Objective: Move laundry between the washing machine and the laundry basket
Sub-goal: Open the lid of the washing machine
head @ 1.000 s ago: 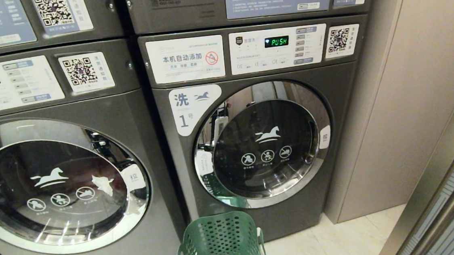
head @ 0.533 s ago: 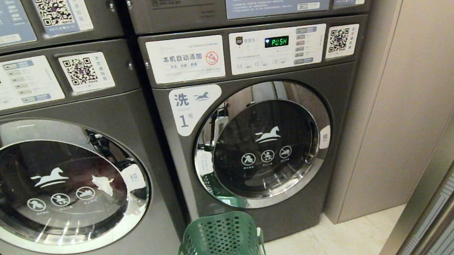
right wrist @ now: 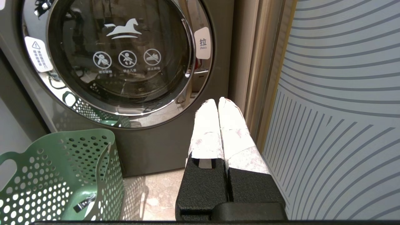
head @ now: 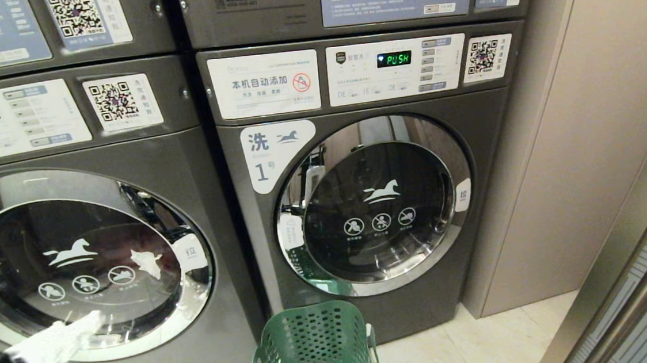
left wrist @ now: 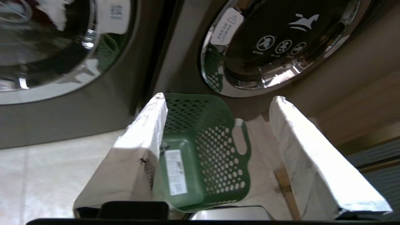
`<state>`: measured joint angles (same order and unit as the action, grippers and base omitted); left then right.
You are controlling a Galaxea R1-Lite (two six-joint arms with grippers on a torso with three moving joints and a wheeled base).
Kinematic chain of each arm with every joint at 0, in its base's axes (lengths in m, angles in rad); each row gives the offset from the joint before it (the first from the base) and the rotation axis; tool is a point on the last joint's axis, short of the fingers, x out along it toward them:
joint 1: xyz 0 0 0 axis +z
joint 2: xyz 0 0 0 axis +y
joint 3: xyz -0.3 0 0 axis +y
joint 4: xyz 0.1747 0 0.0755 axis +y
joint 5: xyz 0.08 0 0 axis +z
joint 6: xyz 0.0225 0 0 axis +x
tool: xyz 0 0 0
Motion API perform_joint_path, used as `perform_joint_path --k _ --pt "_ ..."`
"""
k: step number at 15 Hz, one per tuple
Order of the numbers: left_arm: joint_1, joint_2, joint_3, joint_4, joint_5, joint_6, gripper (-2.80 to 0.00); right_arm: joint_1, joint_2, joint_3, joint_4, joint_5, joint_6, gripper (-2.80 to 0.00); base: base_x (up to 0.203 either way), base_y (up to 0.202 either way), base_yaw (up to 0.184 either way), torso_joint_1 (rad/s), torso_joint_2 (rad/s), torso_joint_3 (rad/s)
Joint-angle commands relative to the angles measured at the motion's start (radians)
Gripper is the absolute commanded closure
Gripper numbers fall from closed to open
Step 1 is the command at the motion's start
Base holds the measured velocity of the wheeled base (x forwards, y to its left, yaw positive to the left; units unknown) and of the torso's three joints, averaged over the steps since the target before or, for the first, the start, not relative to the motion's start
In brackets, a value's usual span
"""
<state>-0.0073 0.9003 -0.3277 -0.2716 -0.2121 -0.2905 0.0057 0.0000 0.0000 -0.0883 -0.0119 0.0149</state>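
The washing machine stands at the left in the head view, its round door closed and its number label out of view. Behind its glass lies laundry, a white piece against a reddish shade, which also shows in the left wrist view. The green laundry basket stands empty on the floor before the washers, with only a sticker inside. My left gripper is open and empty left of the basket, one of its white-wrapped fingers low in front of the washing machine's door. My right gripper is shut and empty, low at the right.
The like washer labelled 1 stands right of the washing machine, its door closed, with more machines stacked above. A beige wall panel and a striped glass panel close off the right side. The floor is pale tile.
My left gripper has risen into the head view at the lower left, in front of the washing machine's door. Basket, doors and right arm are as before.
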Motion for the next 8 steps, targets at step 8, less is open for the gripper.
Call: perform_joint_path --k 8 --pt "0.183 0.889 0.070 -0.943 -0.191 0.111 -2.80 0.000 0.002 0.034 -0.001 0.000 0.000 0.00 0.000 0.000 0.000 0.000 0.00 0.000"
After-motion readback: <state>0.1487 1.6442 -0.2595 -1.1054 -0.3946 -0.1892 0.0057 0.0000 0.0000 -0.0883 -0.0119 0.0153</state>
